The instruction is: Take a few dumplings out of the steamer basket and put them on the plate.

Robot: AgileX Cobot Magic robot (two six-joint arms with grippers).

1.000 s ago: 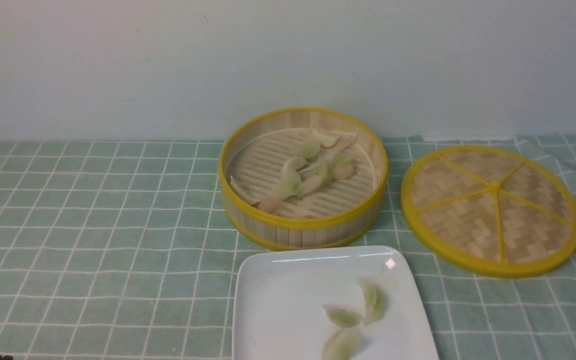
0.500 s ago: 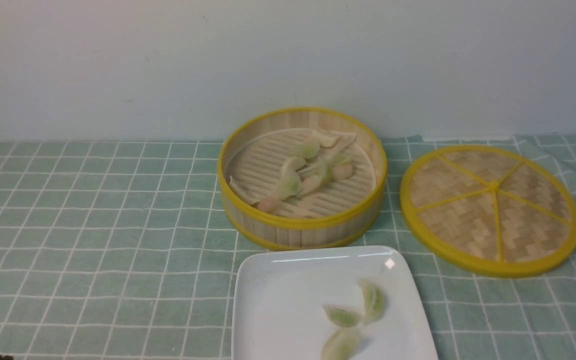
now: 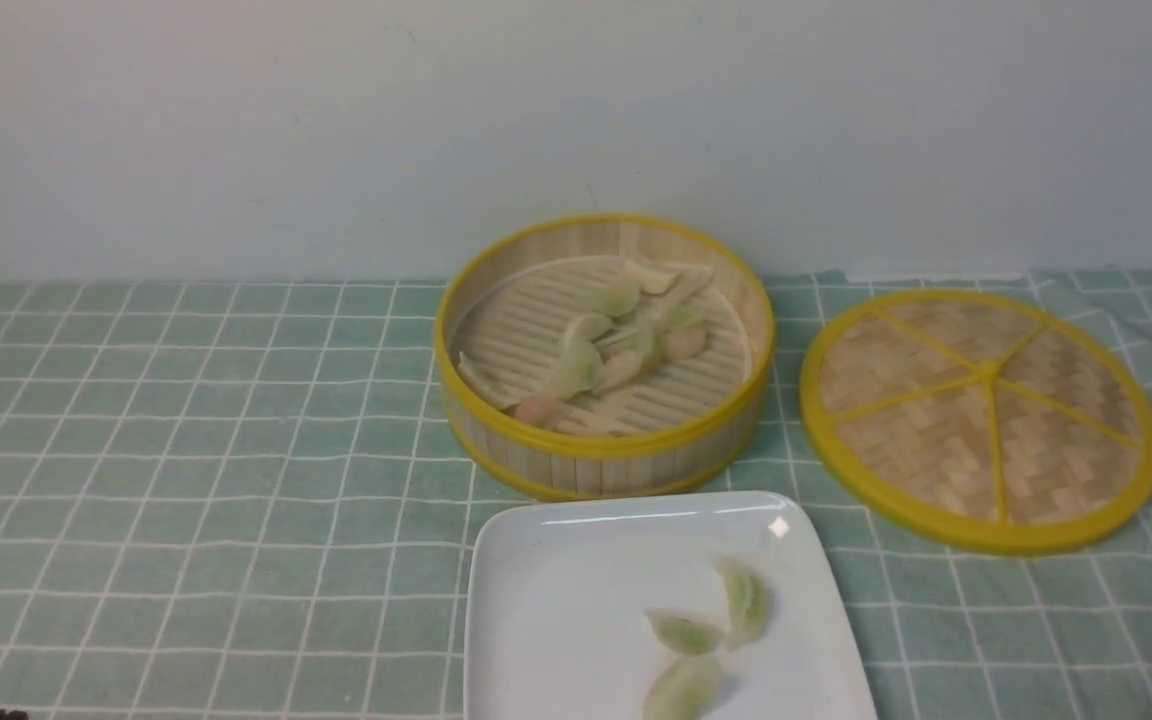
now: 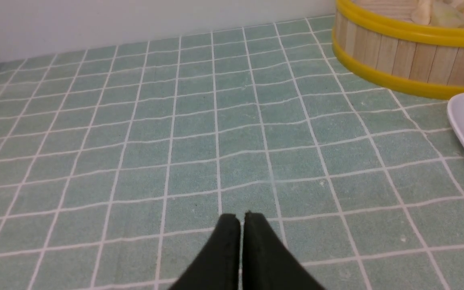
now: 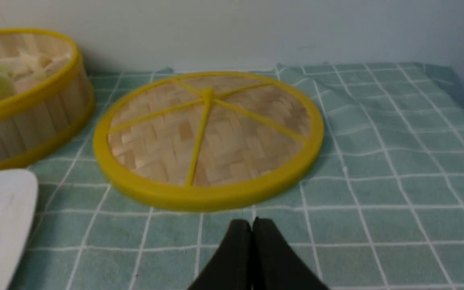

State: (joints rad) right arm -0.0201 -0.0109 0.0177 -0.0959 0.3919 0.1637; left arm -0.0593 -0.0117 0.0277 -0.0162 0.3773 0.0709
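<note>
A green checked tablecloth (image 3: 186,450) covers the table. The steamer basket (image 3: 604,455) stands on it, dumplings (image 3: 616,345) heaped inside. Its woven lid (image 3: 981,420) lies just right of the basket; the white plate (image 3: 556,600) sits just in front of the basket, holding three green dumplings (image 3: 701,635). The left gripper (image 4: 241,219) and right gripper (image 5: 252,225) have their fingers pressed together, empty.
</note>
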